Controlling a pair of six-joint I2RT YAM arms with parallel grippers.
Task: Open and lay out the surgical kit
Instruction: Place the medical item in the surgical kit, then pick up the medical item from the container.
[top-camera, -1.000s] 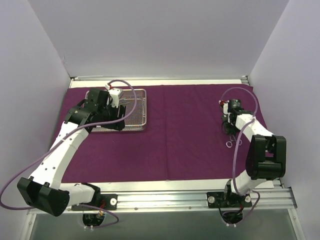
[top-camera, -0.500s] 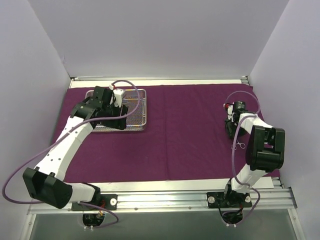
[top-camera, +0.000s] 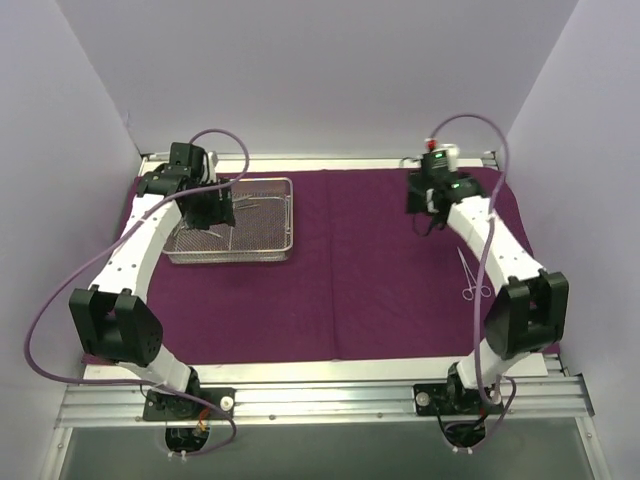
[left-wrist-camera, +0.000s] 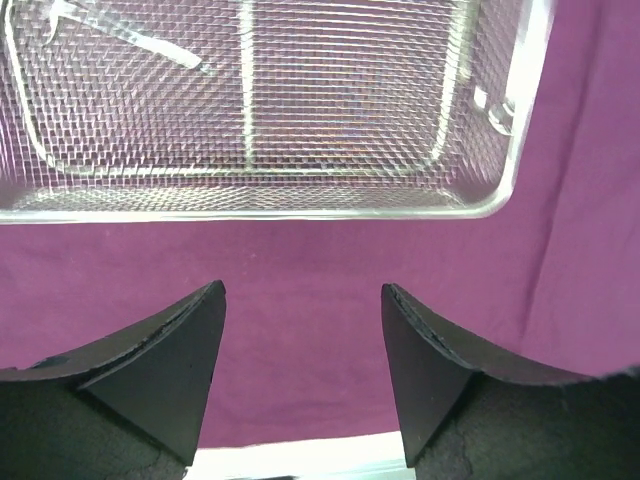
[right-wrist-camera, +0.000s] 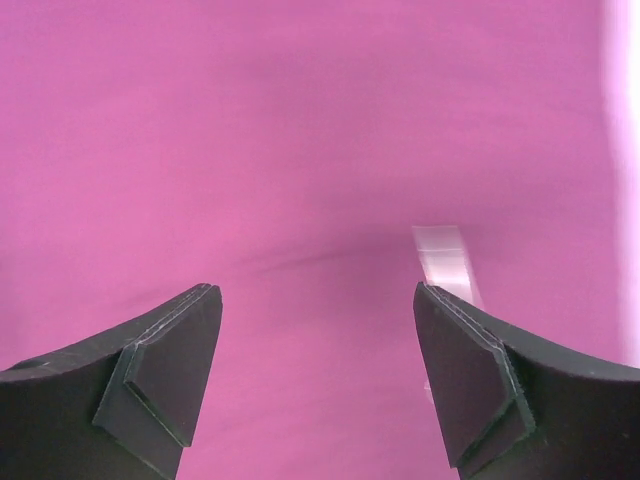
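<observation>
The deep-purple cloth wrap (top-camera: 360, 290) lies spread flat over the table. The silver wire-mesh tray (top-camera: 282, 218) sits on its back left part. Thin steel instruments (top-camera: 250, 204) lie in the tray, and one (left-wrist-camera: 130, 35) shows in the left wrist view. My left gripper (top-camera: 213, 208) hangs open and empty above the tray's left part, its fingers pointing toward the bare cloth in front of the tray. One ring-handled instrument (top-camera: 469, 277) lies alone on the cloth at the right. Behind it, my right gripper (top-camera: 427, 212) is raised, open and empty above the cloth (right-wrist-camera: 300, 150).
A metal rail (top-camera: 320, 160) runs along the cloth's back edge, with white walls on three sides. The blurred pale strip near my right fingertip is the ring-handled instrument. White table surface (left-wrist-camera: 300, 460) shows just past the cloth's edge below my left fingers.
My right gripper has opened, left the ring-handled instrument on the cloth and risen toward the back. My left arm has moved toward the back left above the tray.
</observation>
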